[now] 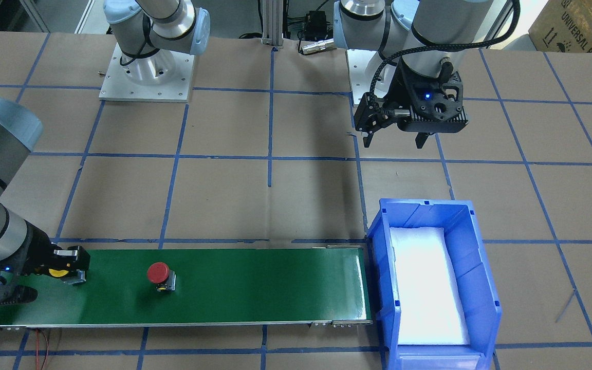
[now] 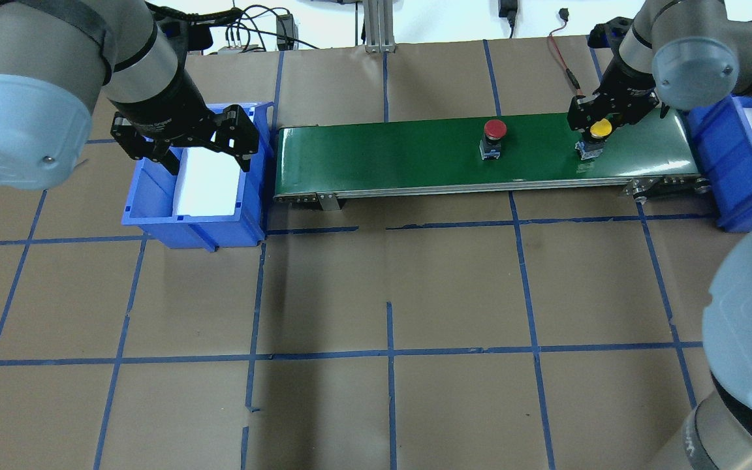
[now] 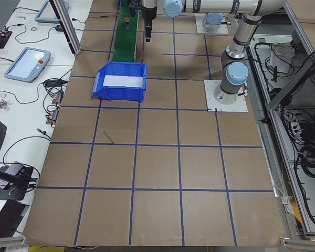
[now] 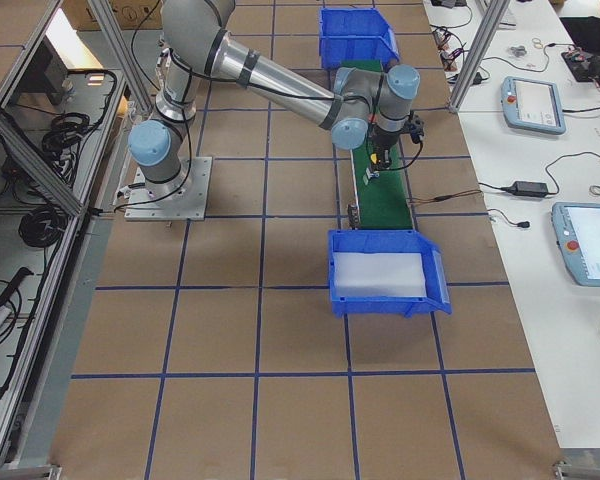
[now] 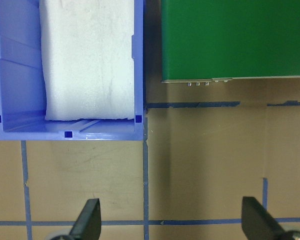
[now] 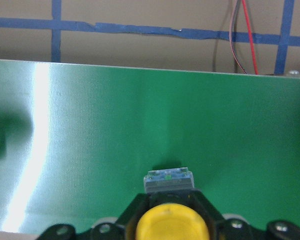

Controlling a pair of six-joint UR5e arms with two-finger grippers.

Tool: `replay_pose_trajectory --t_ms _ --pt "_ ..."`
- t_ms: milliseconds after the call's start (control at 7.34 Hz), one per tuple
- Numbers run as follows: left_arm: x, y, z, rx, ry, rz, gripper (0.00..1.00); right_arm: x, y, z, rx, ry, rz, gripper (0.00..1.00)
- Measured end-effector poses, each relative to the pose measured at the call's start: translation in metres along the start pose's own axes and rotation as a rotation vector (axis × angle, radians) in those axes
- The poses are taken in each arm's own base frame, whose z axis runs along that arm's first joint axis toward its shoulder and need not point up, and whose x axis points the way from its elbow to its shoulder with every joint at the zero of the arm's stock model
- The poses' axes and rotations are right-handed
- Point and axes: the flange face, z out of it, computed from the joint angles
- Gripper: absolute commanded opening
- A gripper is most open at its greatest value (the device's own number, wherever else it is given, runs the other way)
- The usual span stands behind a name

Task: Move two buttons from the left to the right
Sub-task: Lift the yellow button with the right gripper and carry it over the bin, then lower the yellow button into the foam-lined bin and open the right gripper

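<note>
Nearest the right wrist camera sat the yellow button [image 6: 171,227], its round cap filling the bottom centre of that frame. The right pincer [image 2: 593,134] was closed snugly on it from both sides, just under the cap. We could not tell whether its small body touched the green conveyor belt [image 2: 402,153] or hung just above it. It was at the belt's right end in the overhead view, near the right blue bin [image 2: 725,176].

The red button [image 2: 495,128] stood upright and alone at mid-belt, well apart from either pincer. The left pincer [image 1: 393,140] was spread wide and held nothing, hovering over the worktop [image 2: 454,287] beside the foam-lined left blue bin [image 2: 193,232].

We judged both buttons light, rigid and a little top-heavy, with smooth domed caps that could slip out of a pinch. The flat sides of the body, or the collar beneath the cap, looked the surer hold. A tipped button would likely roll on its cap.
</note>
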Motion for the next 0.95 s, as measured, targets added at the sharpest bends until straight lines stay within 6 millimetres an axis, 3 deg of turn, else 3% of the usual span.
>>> replay_pose_trajectory --t_ms 272,409,681,953 --pt "0.0 0.0 0.0 0.0 -0.001 0.0 1.0 0.015 0.0 -0.021 0.025 0.037 -0.051 0.38" --pt "0.0 0.0 0.0 0.0 0.0 0.0 1.0 0.044 0.006 -0.041 0.048 0.066 -0.07 0.38" --pt "0.0 0.001 0.001 -0.004 0.0 0.0 1.0 0.136 0.037 -0.078 0.082 0.105 -0.076 0.38" --pt "0.001 0.001 0.003 -0.009 -0.001 0.001 1.0 0.23 0.079 -0.097 0.097 0.129 -0.006 0.38"
